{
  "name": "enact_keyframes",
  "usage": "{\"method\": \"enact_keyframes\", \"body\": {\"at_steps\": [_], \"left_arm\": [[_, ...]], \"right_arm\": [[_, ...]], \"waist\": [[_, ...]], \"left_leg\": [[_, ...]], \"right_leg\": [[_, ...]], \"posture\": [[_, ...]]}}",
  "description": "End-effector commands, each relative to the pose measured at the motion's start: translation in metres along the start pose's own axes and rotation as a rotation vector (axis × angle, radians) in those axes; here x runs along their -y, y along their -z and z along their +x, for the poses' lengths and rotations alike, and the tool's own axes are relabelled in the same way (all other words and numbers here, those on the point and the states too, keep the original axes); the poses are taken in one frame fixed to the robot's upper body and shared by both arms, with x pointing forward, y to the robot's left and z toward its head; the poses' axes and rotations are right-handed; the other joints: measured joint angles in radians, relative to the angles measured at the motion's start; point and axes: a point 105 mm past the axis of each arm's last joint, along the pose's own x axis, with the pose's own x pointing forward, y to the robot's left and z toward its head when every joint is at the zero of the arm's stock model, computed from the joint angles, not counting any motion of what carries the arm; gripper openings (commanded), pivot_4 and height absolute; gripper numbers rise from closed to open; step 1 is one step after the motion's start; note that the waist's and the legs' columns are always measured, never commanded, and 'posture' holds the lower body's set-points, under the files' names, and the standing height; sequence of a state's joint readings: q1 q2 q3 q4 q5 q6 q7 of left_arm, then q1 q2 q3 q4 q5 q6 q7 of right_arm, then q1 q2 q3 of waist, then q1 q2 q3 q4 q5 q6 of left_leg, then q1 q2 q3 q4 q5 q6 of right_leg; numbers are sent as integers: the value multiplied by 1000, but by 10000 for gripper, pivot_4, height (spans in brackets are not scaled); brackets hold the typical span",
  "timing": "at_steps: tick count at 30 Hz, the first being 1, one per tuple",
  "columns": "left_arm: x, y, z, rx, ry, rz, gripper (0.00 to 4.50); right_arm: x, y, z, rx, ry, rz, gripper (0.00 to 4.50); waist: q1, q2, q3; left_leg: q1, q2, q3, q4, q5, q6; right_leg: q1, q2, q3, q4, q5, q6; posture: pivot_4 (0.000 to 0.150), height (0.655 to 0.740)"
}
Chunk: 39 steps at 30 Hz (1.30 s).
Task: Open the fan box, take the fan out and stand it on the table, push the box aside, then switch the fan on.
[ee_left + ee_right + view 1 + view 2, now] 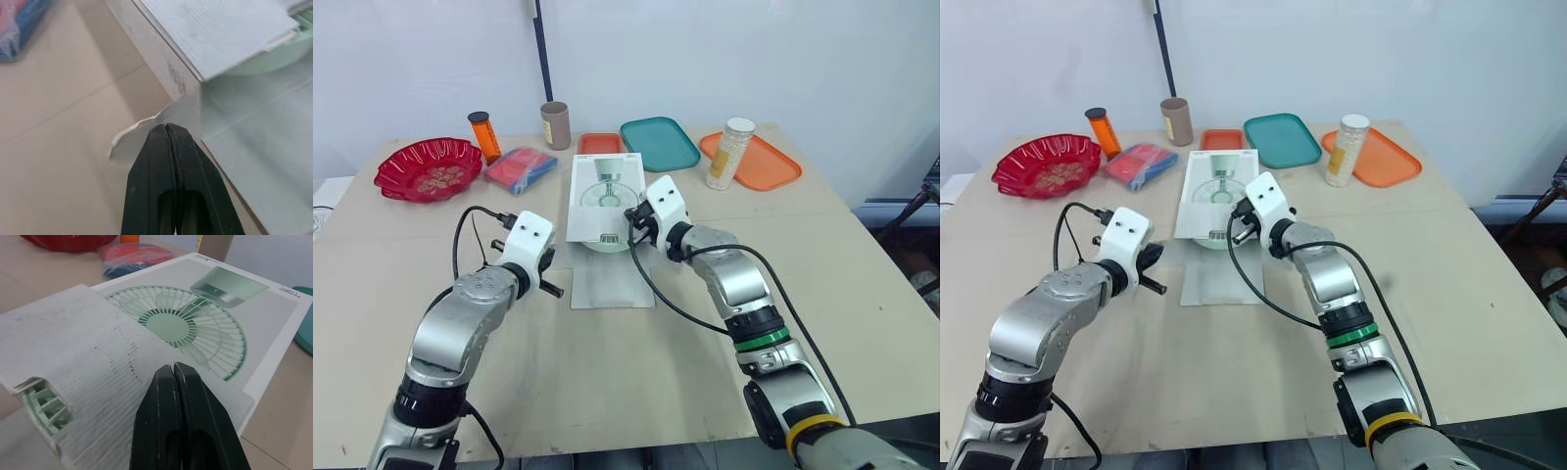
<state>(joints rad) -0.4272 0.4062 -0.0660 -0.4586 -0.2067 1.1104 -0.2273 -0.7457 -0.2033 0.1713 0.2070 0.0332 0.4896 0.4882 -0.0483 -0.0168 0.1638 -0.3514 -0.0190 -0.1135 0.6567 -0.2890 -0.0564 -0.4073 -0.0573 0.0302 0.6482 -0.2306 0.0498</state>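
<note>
Left jaws closed; fan box (pixel 602 196) lengthwise front-to-back

Both arms were held forward and bent at the elbow. The left arm (pixel 460 328) pointed forward and a little inward, its white wrist (pixel 529 238) tilted down. The right arm (pixel 744 289) reached further forward and inward — its wrist (pixel 666 204) was angled toward the left side. The left gripper (pixel 166 131) had its two black fingers pressed together, and the right gripper (pixel 173 368) too — no gap between them.
</note>
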Motion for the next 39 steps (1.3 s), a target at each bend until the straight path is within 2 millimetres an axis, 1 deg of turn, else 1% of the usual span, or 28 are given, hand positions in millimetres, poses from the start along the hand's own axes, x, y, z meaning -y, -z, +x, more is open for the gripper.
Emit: {"method": "enact_keyframes", "body": {"at_steps": [1, 6, 12, 17, 25, 30, 33, 36, 39], "left_arm": [[-8, -17, 3, 72, -7, 18, 0], [-11, -25, 13, 104, 5, 18, 0], [-8, -30, 21, 128, 28, 36, 0], [5, -40, 25, 172, 108, 51, 0], [8, -43, 28, 187, 129, 61, 0], [-8, -39, 21, 171, 78, 33, 0], [-22, -37, 10, 165, 40, -10, 0], [-32, -37, -3, 165, 26, -43, 0], [-34, -39, -17, 164, 54, -54, 0]], "right_arm": [[-10, 26, -1, -89, -25, 29, 317], [-11, 28, -3, -92, -19, 34, 317], [-13, 28, -4, -91, -19, 38, 317], [-12, 29, -4, -95, -10, 40, 317], [-12, 28, -4, -93, -7, 42, 317], [-11, 28, -3, -95, -7, 41, 317], [-11, 28, -2, -96, -8, 41, 317], [-13, 29, 0, -100, -13, 59, 317], [-14, 27, 2, -96, -11, 70, 317]], "waist": [[0, 0, 0], [1, 0, 0], [1, 0, 0], [1, 0, 0], [1, 0, 0], [1, 0, 0], [1, 0, 0], [0, 0, 0], [0, 0, 0]], "left_leg": [[0, 0, 0, 0, 0, 0], [0, 0, 0, 0, 0, 0], [-1, 0, -1, -1, 0, 0], [-1, 0, -1, -1, 0, 0], [-1, 0, -1, -1, 0, 0], [-1, 0, -1, -1, 0, 0], [-1, 0, -1, -1, 0, 0], [-1, 0, -1, -1, 0, 0], [-1, 0, -1, -1, 0, 0]], "right_leg": [[0, 0, 0, 0, 0, 0], [0, 0, 0, 0, 0, 0], [0, 0, -1, -1, 0, 0], [0, 0, -1, -1, 0, 0], [0, -1, -1, -1, 0, 0], [0, -1, -1, -1, 0, 0], [0, -1, -1, -1, 0, 0], [-1, 0, -1, -1, 0, 0], [0, 0, -1, -1, 0, 0]], "posture": [[1500, 7400], [1500, 7400], [1500, 7400], [1500, 7400], [1500, 7400], [1500, 7400], [1500, 7400], [1500, 7400], [1500, 7400]]}}
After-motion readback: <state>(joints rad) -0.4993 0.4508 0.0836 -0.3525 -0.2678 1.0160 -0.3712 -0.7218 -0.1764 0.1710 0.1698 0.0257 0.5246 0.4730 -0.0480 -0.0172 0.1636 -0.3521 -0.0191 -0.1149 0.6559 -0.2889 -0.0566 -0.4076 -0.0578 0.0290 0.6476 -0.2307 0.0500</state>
